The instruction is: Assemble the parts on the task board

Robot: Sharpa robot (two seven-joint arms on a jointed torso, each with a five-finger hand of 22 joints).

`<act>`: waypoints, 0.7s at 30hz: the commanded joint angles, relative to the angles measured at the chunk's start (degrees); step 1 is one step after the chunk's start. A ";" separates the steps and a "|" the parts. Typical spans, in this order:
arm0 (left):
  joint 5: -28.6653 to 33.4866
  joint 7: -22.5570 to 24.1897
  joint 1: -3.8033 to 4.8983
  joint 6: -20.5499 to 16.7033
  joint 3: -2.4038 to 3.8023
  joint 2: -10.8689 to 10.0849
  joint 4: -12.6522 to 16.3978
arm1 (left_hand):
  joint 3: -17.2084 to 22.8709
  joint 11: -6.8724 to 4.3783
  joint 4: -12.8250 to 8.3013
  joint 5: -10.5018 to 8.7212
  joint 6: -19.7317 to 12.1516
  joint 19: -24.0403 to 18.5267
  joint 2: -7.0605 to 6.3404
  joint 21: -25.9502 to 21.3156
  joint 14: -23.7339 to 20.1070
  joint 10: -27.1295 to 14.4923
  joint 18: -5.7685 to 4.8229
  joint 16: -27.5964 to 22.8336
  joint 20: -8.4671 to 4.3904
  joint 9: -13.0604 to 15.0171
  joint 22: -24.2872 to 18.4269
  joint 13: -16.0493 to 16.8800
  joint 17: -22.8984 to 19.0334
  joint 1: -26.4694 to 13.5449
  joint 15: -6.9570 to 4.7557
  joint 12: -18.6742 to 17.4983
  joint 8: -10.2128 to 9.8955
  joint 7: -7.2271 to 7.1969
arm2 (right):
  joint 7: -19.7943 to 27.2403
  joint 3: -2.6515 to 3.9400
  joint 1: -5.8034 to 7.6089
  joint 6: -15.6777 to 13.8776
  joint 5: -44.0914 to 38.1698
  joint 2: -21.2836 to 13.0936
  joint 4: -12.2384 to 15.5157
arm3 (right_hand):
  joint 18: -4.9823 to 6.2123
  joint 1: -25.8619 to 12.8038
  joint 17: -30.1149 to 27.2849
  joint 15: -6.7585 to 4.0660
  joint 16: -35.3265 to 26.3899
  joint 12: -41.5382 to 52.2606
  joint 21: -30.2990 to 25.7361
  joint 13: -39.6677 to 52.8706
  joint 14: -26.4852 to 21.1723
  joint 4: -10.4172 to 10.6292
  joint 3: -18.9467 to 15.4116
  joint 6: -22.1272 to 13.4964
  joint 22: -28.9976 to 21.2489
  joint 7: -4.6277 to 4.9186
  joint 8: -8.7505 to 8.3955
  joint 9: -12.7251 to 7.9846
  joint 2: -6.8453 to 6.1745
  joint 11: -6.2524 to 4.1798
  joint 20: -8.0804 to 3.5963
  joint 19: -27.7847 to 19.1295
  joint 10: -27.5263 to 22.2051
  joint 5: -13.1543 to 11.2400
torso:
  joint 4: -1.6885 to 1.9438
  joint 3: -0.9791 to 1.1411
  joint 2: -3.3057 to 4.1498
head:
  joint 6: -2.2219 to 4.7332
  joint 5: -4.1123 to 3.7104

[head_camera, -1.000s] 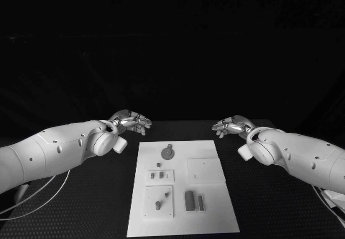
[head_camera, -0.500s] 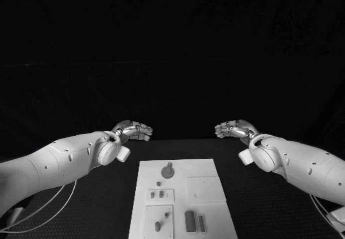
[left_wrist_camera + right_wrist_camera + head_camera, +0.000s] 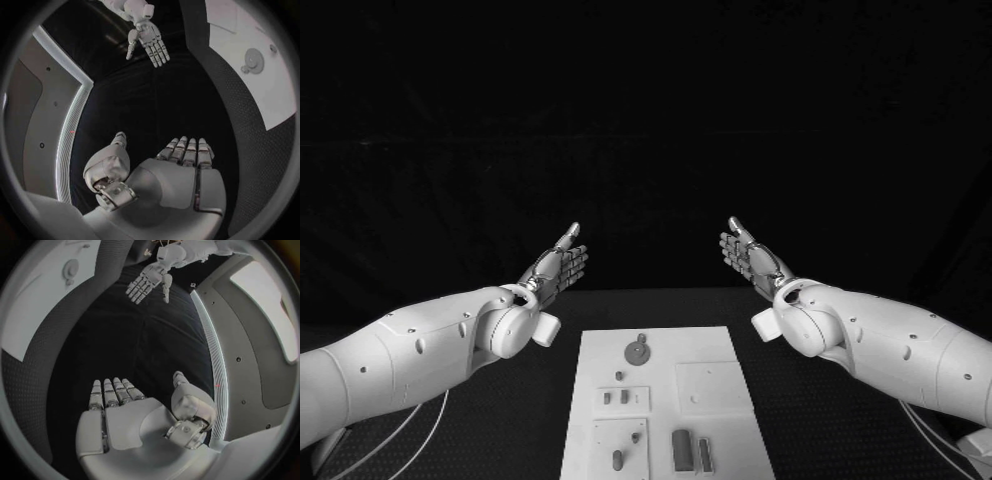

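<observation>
Both hands raised flat, board cut off below

Both arms reach in over the black table [image 3: 488, 440]. The task board [image 3: 668, 400] lies lengthwise away from the robot between them, its near end cut off by the picture's edge. The left hand [image 3: 557, 266] and right hand [image 3: 751, 260] hover beyond the board's far end, well apart, fingers straight and pressed together, holding nothing. Small parts [image 3: 681, 449] on the board, among them a round piece [image 3: 638, 351], are too small to identify.

The task board [image 3: 668, 400] runs off the near picture edge. Its small parts [image 3: 687, 448] are too small to identify.
</observation>
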 commanded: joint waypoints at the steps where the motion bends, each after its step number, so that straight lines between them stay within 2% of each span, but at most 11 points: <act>1: 3.10 5.53 -1.50 -10.69 1.08 -0.78 4.91 | -3.34 -0.80 1.60 -0.48 -4.79 -4.90 0.43 -0.60 -4.84 -8.56 -0.42 -2.69 -0.26 -2.93 -5.64 -1.45 -3.19 -7.34 -0.83 -0.59 -1.86 -1.00 | 4.77 0.33 -1.11 -9.75 6.62 -1.60 5.30 | -1.65 -5.88 -2.21 -1.01 -3.07 -1.67 -1.89 -1.03 -4.53 1.63 -3.91 -4.76 -7.95 -1.10 -1.18 -3.64 0.12 -0.89 -1.30 -3.03 -5.78 -0.61 | 1.35 -0.03 -0.83 | 0.04 -0.75; 7: 6.15 10.60 -5.00 -22.34 3.95 -2.96 15.23 | -3.34 -0.80 1.60 -0.48 -4.79 -4.90 0.43 -0.60 -4.84 -8.56 -0.42 -2.69 -0.26 -2.93 -5.64 -1.45 -3.19 -7.34 -0.83 -0.59 -1.86 -1.00 | 9.01 1.21 -3.38 -20.52 13.71 -5.10 16.81 | -1.65 -5.88 -2.21 -1.01 -3.07 -1.67 -1.89 -1.03 -4.53 1.63 -3.91 -4.76 -7.95 -1.10 -1.18 -3.64 0.12 -0.89 -1.30 -3.03 -5.78 -0.61 | 1.35 -0.03 -0.83 | 0.04 -0.75; 13: 8.40 14.33 -7.58 -30.94 6.07 -4.56 22.84 | -3.34 -0.80 1.60 -0.48 -4.79 -4.90 0.43 -0.60 -4.84 -8.56 -0.42 -2.69 -0.26 -2.93 -5.64 -1.45 -3.19 -7.34 -0.83 -0.59 -1.86 -1.00 | 11.96 1.82 -4.96 -28.01 18.64 -7.54 24.81 | -1.65 -5.88 -2.21 -1.01 -3.07 -1.67 -1.89 -1.03 -4.53 1.63 -3.91 -4.76 -7.95 -1.10 -1.18 -3.64 0.12 -0.89 -1.30 -3.03 -5.78 -0.61 | 1.35 -0.03 -0.83 | 0.04 -0.75; 17: 9.15 15.57 -8.43 -33.80 6.77 -5.10 25.37 | -3.34 -0.80 1.60 -0.48 -4.79 -4.90 0.43 -0.60 -4.84 -8.56 -0.42 -2.69 -0.26 -2.93 -5.64 -1.45 -3.19 -7.34 -0.83 -0.59 -1.86 -1.00 | 12.88 2.01 -5.45 -30.34 20.17 -8.30 27.30 | -1.65 -5.88 -2.21 -1.01 -3.07 -1.67 -1.89 -1.03 -4.53 1.63 -3.91 -4.76 -7.95 -1.10 -1.18 -3.64 0.12 -0.89 -1.30 -3.03 -5.78 -0.61 | 1.35 -0.03 -0.83 | 0.04 -0.75; 21: 9.43 16.04 -8.75 -34.86 7.03 -5.29 26.31 | -3.34 -0.80 1.60 -0.48 -4.79 -4.90 0.43 -0.60 -4.84 -8.56 -0.42 -2.69 -0.26 -2.93 -5.64 -1.45 -3.19 -7.34 -0.83 -0.59 -1.86 -1.00 | 13.14 2.06 -5.59 -31.00 20.60 -8.51 28.01 | -1.65 -5.88 -2.21 -1.01 -3.07 -1.67 -1.89 -1.03 -4.53 1.63 -3.91 -4.76 -7.95 -1.10 -1.18 -3.64 0.12 -0.89 -1.30 -3.03 -5.78 -0.61 | 1.35 -0.03 -0.83 | 0.04 -0.75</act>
